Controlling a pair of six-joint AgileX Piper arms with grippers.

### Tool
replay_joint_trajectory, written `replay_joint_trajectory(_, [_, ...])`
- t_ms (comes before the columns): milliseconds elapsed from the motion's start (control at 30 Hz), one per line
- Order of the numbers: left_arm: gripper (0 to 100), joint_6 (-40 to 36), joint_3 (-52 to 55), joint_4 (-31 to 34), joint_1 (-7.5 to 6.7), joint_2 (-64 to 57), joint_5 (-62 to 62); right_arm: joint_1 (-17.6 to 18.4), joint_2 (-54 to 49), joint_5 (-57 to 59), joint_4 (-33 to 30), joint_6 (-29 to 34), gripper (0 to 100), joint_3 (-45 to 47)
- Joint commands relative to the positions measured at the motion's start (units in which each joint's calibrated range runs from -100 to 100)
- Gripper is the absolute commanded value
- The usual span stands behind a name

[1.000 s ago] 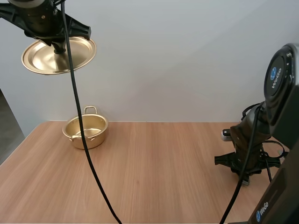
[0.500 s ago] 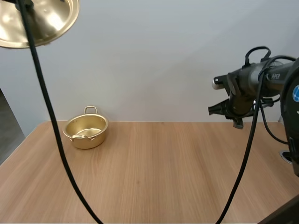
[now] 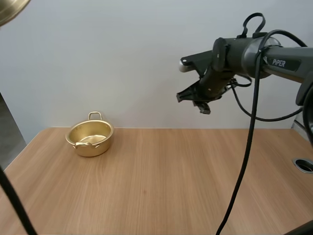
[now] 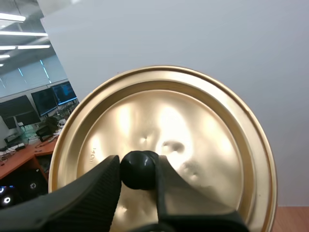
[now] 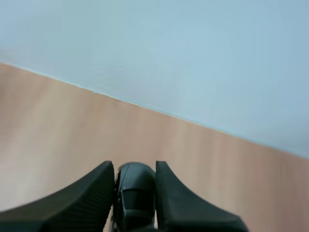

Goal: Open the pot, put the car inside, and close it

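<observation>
The gold pot [image 3: 89, 138] stands uncovered at the table's back left, and nothing shows inside it. Its gold lid [image 4: 164, 145] is held high in the air, with my left gripper [image 4: 139, 166] shut on the black knob [image 4: 137, 170]. Just a sliver of the lid's rim [image 3: 11, 11] appears in the high view's top left corner. My right gripper [image 3: 194, 99] hangs high over the table's back middle. In the right wrist view my right gripper [image 5: 135, 176] is shut on a small dark car [image 5: 134, 195], above bare wood near the wall.
The wooden table [image 3: 161, 181] spreads wide between the pot and the right side. A round cable hole [image 3: 304, 165] sits near the right edge. A plain white wall [image 3: 146, 63] backs the table.
My left arm has carried the lid up and to the left, almost out of the high view. My right arm rose from the table's right side and swung left and upward.
</observation>
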Motion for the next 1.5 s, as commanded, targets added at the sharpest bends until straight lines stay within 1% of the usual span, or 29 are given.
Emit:
replay_joint_trajectory(0, [0,-0.01,-0.03,-0.12,0.01,-2.25,0.03,4.17,0.17,-1.72,14.35,-8.25,0,-0.59])
replay_joint_trajectory(167, [0,-0.01,1.19,-0.12,0.01,-6.62,0.03,9.43,4.28,-2.28,14.35,-8.68,0,-4.74])
replay_joint_trajectory(333, [0,-0.01,5.39,0.71,0.01,-10.9,0.03,12.41,11.39,-2.28,14.35,-8.68,0,-9.91])
replay_joint_trajectory(500, [0,-0.01,8.26,2.82,0.01,-12.48,0.03,14.26,18.69,-3.83,14.35,-9.28,0,-15.13])
replay_joint_trajectory(567, [0,-0.01,8.26,2.82,0.01,-12.48,0.03,15.06,21.35,-3.83,14.35,-10.25,0,-17.43])
replay_joint_trajectory(933, [0,-0.01,8.26,2.82,0.01,-12.48,0.03,18.37,35.64,-3.83,14.35,-10.78,0,-31.33])
replay_joint_trajectory(1233, [0,-0.01,8.26,2.82,0.01,-12.48,0.03,21.01,46.11,0.01,14.35,-11.3,0,-45.23])
replay_joint_trajectory(1467, [0,-0.01,8.32,2.91,0.01,-12.47,0.03,21.78,54.55,4.3,14.22,-11.3,0,-56.41])
